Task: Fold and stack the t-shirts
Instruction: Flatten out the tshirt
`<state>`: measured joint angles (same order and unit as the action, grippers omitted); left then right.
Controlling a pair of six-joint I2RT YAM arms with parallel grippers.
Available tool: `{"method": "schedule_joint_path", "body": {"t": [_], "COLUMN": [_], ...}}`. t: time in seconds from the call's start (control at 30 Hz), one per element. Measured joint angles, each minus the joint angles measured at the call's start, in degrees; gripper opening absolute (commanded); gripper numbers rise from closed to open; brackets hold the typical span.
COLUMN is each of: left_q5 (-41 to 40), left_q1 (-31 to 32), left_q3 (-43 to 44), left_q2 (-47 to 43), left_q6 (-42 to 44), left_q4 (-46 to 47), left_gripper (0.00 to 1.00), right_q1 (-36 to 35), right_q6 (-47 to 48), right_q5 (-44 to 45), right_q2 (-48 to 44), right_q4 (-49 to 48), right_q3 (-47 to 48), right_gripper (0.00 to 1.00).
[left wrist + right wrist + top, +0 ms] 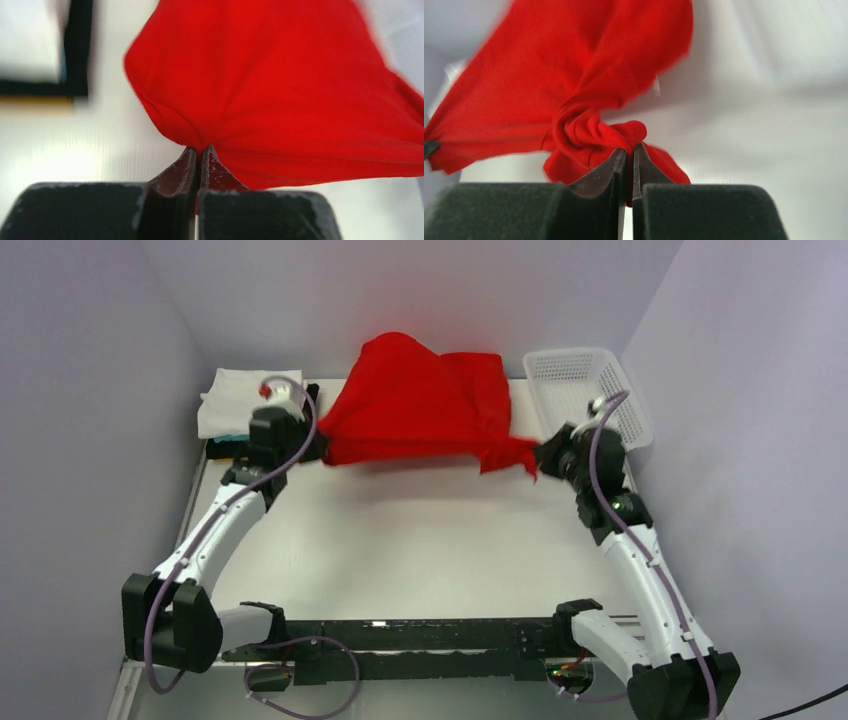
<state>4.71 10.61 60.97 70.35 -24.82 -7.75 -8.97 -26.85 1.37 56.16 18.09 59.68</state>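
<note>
A white plastic mesh basket sits at the far right corner of the white tabletop (tilted a little, nothing visible inside), close to the pale lilac walls.

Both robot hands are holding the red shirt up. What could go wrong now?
The red shirt could slip out, because the left gripper and the right gripper each pinch only a small bit of it. The bit at the right gripper is scrunched into a lump, so the fold may come out messy. The left gripper is close to the pile of folded shirts and might bump it.
</note>
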Motion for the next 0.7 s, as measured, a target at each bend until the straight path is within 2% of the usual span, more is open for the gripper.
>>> {"method": "schedule_joint_path", "body": {"t": [0.03,0.07,0.1,0.13,0.2,0.3,0.43,0.57,0.7], "left_q5": [-0.04,-0.09,-0.22,-0.46,-0.92,-2.73,-3.93,-1.99,2.21], "left_q1": [0.15,0.50,0.90,1.42,2.36,3.63,4.33,5.42,7.15], "left_q3": [-3.89,-9.31,-14.03,-18.18,-23.28,-25.22,-23.12,-19.04,-17.51], "left_q2": [-0.20,-0.26,-0.26,-0.28,-0.55,-2.14,-5.86,-5.18,0.00], "left_q6": [-1.18,-2.93,-4.31,-5.55,-7.72,-9.81,-10.36,-10.25,-10.40], "left_q4": [-0.48,-1.03,-2.05,-3.58,-7.28,-12.79,-13.53,-10.86,-5.60], "left_gripper": [0.36,0.72,0.96,0.99,0.99,0.99,1.00,1.00,0.99], "right_q1": [0.02,0.04,0.07,0.11,0.17,0.22,0.24,-0.63,-9.66], "right_q6": [-2.03,-3.78,-4.92,-5.46,-5.79,-5.16,-4.28,-4.35,-4.26], "right_q5": [-1.40,-3.17,-4.52,-6.05,-8.00,-8.98,-9.42,-12.37,-11.21], "right_q2": [-2.10,-3.96,-5.25,-6.21,-7.23,-8.09,-7.52,-2.36,9.01], "right_q4": [1.05,2.86,4.87,7.63,12.92,16.85,15.02,8.57,3.41], "right_q3": [-5.35,-10.62,-14.71,-18.36,-22.51,-23.58,-23.08,-22.53,-18.80], "right_gripper": [0.29,0.44,0.60,0.69,0.80,0.97,1.00,1.00,1.00]}}
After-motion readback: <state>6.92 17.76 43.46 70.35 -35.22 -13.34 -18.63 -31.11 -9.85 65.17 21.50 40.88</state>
